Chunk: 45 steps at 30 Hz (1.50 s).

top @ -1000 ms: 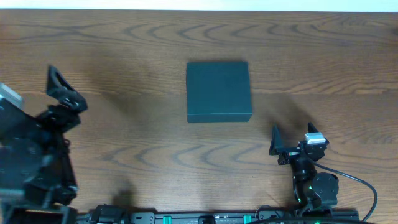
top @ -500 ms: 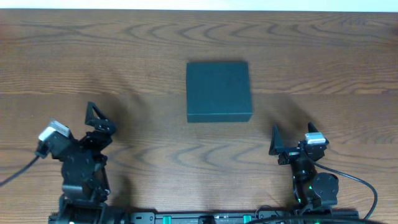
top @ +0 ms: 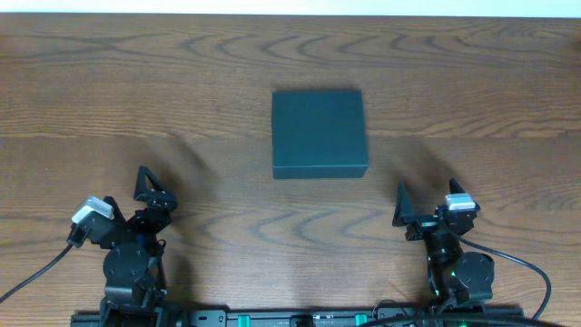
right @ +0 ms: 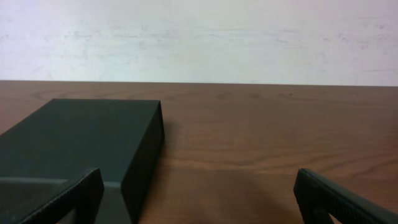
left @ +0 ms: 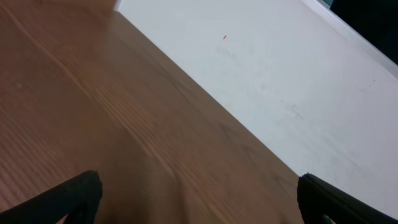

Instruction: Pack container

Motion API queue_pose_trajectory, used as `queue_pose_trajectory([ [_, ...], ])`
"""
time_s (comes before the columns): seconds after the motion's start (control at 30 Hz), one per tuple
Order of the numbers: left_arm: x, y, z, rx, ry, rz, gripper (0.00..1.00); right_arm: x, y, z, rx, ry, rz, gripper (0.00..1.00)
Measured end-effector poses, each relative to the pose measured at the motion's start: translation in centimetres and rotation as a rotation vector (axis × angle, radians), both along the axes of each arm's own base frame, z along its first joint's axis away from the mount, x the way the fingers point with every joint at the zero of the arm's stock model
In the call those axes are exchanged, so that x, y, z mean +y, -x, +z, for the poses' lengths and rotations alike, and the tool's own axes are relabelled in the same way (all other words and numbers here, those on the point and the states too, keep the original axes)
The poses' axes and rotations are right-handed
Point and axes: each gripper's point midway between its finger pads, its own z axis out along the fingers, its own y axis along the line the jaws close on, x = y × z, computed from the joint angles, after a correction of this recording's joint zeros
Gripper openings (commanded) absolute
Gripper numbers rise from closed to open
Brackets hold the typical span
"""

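I am looking at a brown wooden table [top: 182, 82] with wavy grain running along its width. Past its far edge stands a white wall [right: 199, 37], faintly scuffed. On my left wrist feed it carries a tiny orange speck [left: 225, 37]. From overhead it shows only as a thin pale strip.

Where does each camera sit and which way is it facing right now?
Overhead: above the table, looking straight down on the closed container; left tool and right tool, both open, at the near edge.
Left wrist: low, tilted, facing table and white wall; own fingertips in the bottom corners.
Right wrist: low, level, facing the container's corner and wall; own fingertips likewise.
Shared: overhead and right wrist both show the container.
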Motion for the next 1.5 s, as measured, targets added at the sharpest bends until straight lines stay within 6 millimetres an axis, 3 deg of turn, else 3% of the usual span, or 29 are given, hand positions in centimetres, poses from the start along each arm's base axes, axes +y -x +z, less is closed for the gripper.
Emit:
queue_pose_trajectory([
  [0.37,-0.2,0.1,-3.1,0.017,0.011,-0.019,0.99,0.0,0.0,0.0,0.0,0.0,0.0,0.99],
  [0.67,-0.2,0.2,-3.4,0.007,0.014,-0.024,0.99,0.0,0.0,0.0,0.0,0.0,0.0,0.99],
  [0.9,-0.3,0.2,-5.1,0.029,0.014,-0.031,0.99,0.0,0.0,0.0,0.0,0.0,0.0,0.99],
  [1.5,-0.3,0.3,-4.4,0.006,-0.034,-0.04,0.99,0.0,0.0,0.0,0.0,0.0,0.0,0.99],
])
